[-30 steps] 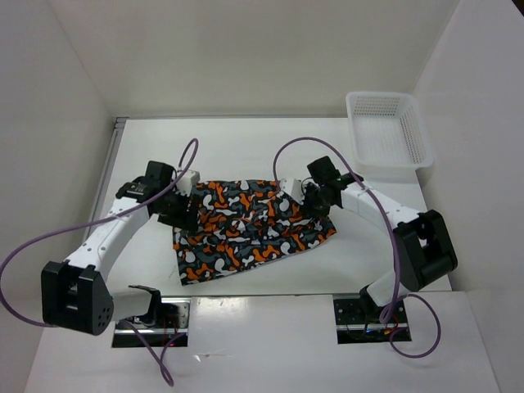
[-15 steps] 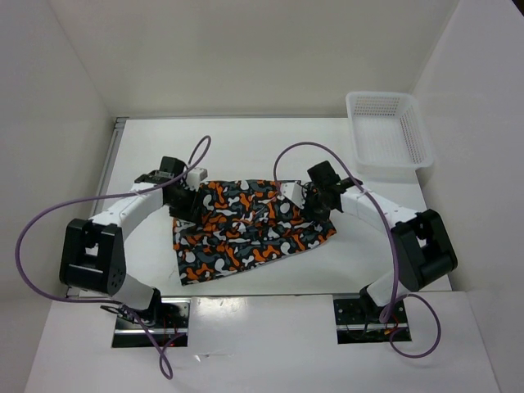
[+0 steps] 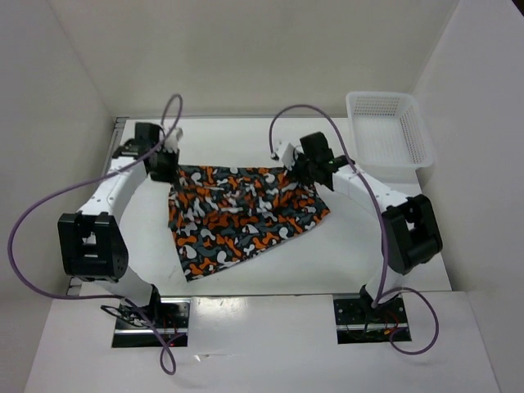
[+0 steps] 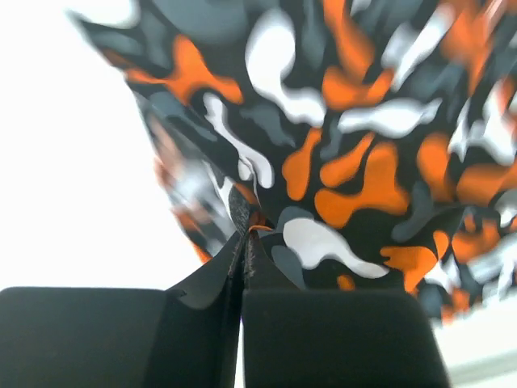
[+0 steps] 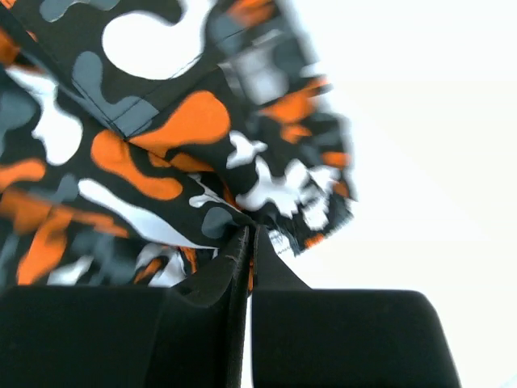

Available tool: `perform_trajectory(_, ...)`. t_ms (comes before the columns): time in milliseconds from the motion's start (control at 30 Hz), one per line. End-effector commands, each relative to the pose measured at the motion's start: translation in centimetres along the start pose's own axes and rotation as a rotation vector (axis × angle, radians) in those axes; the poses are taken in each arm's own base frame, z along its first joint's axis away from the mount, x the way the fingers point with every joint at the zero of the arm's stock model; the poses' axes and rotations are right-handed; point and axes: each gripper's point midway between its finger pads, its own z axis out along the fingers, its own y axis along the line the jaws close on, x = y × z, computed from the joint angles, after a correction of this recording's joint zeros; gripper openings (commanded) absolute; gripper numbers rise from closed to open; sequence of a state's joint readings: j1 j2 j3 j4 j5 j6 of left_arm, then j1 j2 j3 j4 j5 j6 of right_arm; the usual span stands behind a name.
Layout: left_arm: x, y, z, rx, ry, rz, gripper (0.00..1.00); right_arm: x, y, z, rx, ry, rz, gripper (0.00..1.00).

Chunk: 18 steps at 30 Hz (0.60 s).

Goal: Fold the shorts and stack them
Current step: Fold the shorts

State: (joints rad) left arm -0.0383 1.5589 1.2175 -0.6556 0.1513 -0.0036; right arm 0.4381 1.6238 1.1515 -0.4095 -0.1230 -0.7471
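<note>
Left gripper (image 4: 245, 246) clamps the shorts (image 3: 241, 214) at ten o'clock; right gripper (image 5: 247, 242) clamps them at two o'clock; pinched edges hidden inside each grip; far cloth blurred.

The shorts (image 3: 241, 217) lie mid-table (image 3: 344, 254). The left gripper (image 3: 169, 169) is at their 10 o'clock corner, the right gripper (image 3: 291, 168) at 1 o'clock, and the mesh basket (image 3: 419, 135) farther out at 2 o'clock.

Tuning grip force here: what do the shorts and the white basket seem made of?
The shorts: thin soft cloth, matte, likely woven; they drape, crease where pinched, and show a stitched seam. The basket: stiff white plastic, probably moulded; even grid of holes, smooth rim.
</note>
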Motion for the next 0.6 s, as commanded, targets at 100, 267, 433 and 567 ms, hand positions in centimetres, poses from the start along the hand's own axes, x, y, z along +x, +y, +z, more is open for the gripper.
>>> perform_trajectory(100, -13.8, 5.3, -5.9, -0.157, -0.322, -0.018, 0.00, -10.3, -12.3, -1.6, 0.371, -0.252, 0.085, 0.00)
perform_trajectory(267, -13.3, 3.2, -8.3, -0.101, -0.307, -0.001, 0.00, -7.0, -13.4, -2.4, 0.364, -0.181, 0.103, 0.00)
perform_trajectory(433, -4.5, -2.9, -8.0, 0.035, -0.071, 0.051, 0.00, -2.1, -9.6, -2.9, 0.278, -0.071, 0.024, 0.00)
perform_trajectory(567, 3.9, -5.7, -7.7, 0.144, 0.232, 0.029, 0.00, 0.1, -6.7, -2.8, 0.185, -0.021, -0.020, 0.00)
